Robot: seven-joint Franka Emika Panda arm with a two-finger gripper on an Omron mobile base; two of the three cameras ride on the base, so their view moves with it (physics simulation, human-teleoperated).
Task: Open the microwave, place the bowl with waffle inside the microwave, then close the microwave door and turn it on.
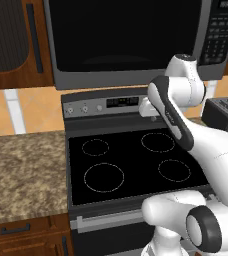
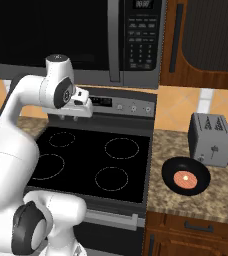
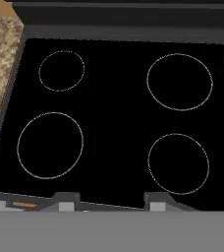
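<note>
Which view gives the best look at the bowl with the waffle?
The right base view: the bowl sits whole and unobstructed on the counter right of the stove, just in front of the toaster, with the waffle lying in it. The left base view and hand view look at the stove instead.
</note>
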